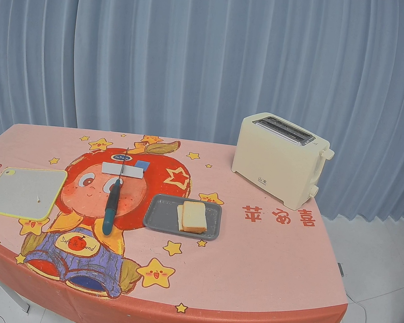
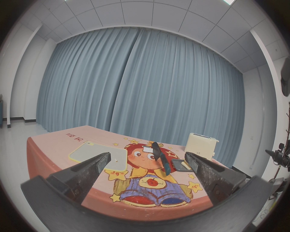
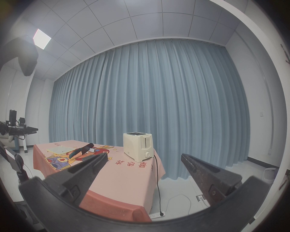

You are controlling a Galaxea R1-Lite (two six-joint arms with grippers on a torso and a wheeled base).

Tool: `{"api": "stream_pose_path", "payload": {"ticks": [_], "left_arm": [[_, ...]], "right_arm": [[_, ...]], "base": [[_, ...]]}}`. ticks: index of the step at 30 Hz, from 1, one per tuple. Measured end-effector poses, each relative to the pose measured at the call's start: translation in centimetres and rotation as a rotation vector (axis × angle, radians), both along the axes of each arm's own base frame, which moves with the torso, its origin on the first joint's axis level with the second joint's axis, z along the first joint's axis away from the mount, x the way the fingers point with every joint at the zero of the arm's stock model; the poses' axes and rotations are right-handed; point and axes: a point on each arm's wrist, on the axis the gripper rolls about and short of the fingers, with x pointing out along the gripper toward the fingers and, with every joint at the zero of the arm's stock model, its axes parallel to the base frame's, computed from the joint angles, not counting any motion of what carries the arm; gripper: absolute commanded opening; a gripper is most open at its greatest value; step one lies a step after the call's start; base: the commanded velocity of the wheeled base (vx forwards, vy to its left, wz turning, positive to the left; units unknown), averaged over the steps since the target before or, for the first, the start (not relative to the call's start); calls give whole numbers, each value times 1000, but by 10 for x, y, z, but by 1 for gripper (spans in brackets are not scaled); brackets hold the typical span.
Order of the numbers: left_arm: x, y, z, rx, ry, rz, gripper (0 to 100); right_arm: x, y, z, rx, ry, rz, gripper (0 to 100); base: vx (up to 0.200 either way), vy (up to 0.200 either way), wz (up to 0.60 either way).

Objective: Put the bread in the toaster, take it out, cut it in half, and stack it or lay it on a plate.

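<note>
With left pincer (image 2: 147, 158) and right pincer (image 3: 144, 156) both released, bread (image 1: 193, 217) lay ahead on the tray (image 1: 160, 215), toaster (image 1: 280, 160) beyond toward the right.

Mid-frame, two overlapping slices of bread (image 1: 193, 216) lie on a grey plate (image 1: 158, 216) on the pink counter (image 1: 257, 265). A teal-handled knife (image 1: 114, 199) lies left of it, a cutting board (image 1: 24, 191) farther left, and the toaster (image 1: 279, 161) stands upper right.

Beyond the left gripper (image 2: 147, 155), one of its fingers (image 2: 211, 176) is covering part of the tray (image 2: 176, 164), and the bread (image 2: 185, 165) there is showing too small to count its slices or judge any cut.
</note>
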Motion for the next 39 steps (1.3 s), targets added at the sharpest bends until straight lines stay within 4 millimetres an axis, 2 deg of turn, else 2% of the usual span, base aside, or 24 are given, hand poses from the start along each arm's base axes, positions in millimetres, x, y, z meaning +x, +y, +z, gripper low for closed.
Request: {"api": "stream_pose_path", "payload": {"ticks": [7, 12, 15, 24, 30, 39], "left_arm": [[-22, 4, -42, 54, -34, 16, 100], [-28, 4, -71, 122, 22, 12, 100], [-31, 4, -83, 143, 91, 5, 100], [-33, 3, -86, 181, 80, -37, 100], [-34, 2, -88, 219, 88, -97, 100], [-35, 2, -88, 205, 78, -3, 100]], "right_arm": [[-19, 0, -23, -7, -22, -7, 100], [-22, 0, -50, -28, 11, -2, 100], [-23, 0, -58, -35, 16, -3, 100], [-25, -4, -68, -35, 56, -167, 100], [-25, -4, -69, -36, 60, -181, 100], [-25, -4, -69, -46, 58, -152, 100]], "base": [[0, 0, 0], [0, 0, 0], [0, 0, 0], [0, 0, 0], [0, 0, 0], [0, 0, 0]]}}
